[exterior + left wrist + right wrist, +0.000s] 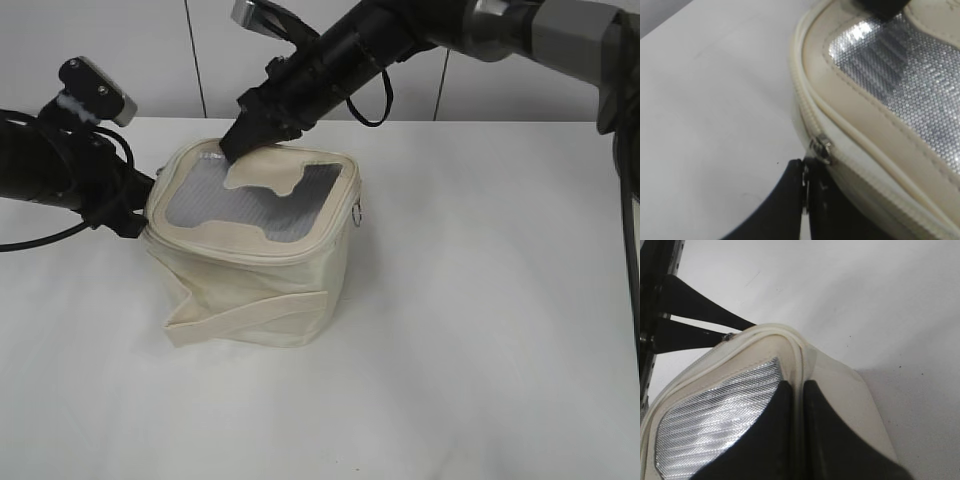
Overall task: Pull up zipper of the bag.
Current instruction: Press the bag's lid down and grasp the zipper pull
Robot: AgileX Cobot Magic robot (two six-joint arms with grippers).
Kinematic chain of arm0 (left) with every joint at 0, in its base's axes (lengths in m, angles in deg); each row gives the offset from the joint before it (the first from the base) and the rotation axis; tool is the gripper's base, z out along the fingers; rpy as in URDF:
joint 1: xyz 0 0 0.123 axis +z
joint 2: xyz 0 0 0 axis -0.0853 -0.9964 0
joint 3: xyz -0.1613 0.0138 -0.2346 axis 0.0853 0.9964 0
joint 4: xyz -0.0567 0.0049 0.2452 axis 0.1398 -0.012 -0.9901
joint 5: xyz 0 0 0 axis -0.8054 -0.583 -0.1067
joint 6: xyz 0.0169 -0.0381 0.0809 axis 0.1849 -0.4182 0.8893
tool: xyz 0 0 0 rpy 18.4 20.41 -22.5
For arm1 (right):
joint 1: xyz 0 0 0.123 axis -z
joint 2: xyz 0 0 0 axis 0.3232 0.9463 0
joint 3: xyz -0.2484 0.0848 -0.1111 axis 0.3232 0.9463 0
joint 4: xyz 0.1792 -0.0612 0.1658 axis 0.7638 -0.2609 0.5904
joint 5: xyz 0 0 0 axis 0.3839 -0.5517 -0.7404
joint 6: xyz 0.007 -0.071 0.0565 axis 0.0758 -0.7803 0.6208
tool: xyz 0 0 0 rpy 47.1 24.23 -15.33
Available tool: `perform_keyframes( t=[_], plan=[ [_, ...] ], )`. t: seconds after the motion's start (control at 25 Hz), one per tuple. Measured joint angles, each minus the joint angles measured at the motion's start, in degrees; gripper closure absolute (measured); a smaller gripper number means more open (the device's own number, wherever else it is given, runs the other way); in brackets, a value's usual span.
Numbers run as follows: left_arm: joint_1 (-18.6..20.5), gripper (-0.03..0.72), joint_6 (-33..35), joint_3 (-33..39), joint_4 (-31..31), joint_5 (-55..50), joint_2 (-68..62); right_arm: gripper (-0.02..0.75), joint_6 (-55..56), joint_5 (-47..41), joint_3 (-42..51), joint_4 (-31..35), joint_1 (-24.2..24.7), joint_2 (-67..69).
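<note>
Right tool [799, 430] pinches the raised piping at the far top edge of the bag [255, 275], fingers nearly together. Left tool [805, 200] is closed on the silver pull of the zipper [821, 147] at the bag's left corner, on the white tabletop [480, 350].

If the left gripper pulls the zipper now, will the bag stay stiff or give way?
The bag would probably give way: its fabric side is creased and sagging. It looks light, so it may slide on the table. The right gripper pinching its rim likely steadies it.
</note>
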Motion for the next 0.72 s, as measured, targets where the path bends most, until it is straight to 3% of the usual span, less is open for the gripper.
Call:
perform_keyframes(
  t=[0.24,0.72],
  plan=[
    [-0.3,0.69,-0.32,0.63,-0.07,1.72,0.66,0.696,0.0,0.1,0.0,0.0,0.0,0.0],
    [-0.84,0.69,-1.22,8.8,0.62,6.43,10.43,0.696,0.06,-0.01,0.0,0.74,-0.41,0.0]
  ],
)
